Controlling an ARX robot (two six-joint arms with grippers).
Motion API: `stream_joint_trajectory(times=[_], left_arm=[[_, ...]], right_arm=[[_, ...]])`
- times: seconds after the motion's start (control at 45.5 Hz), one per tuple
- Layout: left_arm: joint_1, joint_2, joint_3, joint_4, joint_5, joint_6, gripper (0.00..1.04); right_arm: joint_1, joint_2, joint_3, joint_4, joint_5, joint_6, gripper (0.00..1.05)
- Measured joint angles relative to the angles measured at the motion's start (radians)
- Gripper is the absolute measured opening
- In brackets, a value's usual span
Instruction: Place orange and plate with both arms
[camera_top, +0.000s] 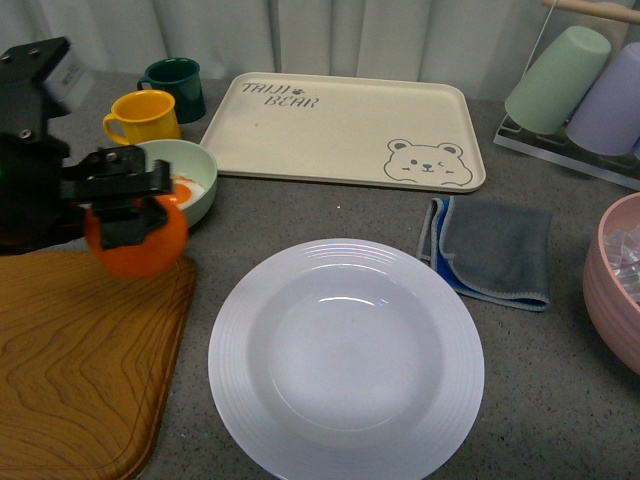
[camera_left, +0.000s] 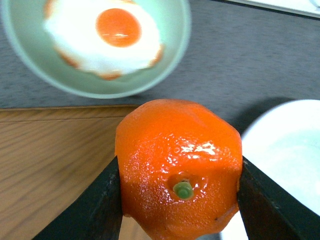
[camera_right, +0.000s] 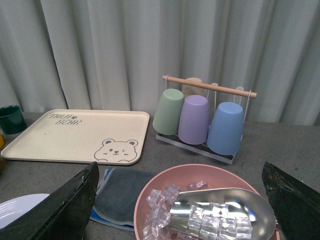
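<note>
My left gripper is shut on the orange, held in the air over the right edge of the wooden board, left of the plate. In the left wrist view the orange fills the space between both black fingers, green stem spot facing the camera. The white ridged plate lies at the table's front centre; its rim shows beside the orange. My right gripper is open, hanging above a pink bowl with nothing between its fingers. It is out of the front view.
A wooden board lies front left. A pale green bowl with a fried egg, yellow mug and green mug stand behind it. Cream bear tray, grey cloth, cup rack, pink bowl of ice with a metal scoop.
</note>
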Motion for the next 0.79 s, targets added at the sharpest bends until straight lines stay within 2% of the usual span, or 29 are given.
stream_joint_trajectory(times=[0.374,0.792], left_arm=[[-0.343,0.108,0.017,0.065,-0.050,-0.085,0.53],[-0.391,0.241,0.074,0.097,-0.053,-0.085,0.53]], right_arm=[[0.000,0.000,0.000,0.000,0.000,0.000,0.95],[0.000,0.000,0.000,0.000,0.000,0.000,0.95]])
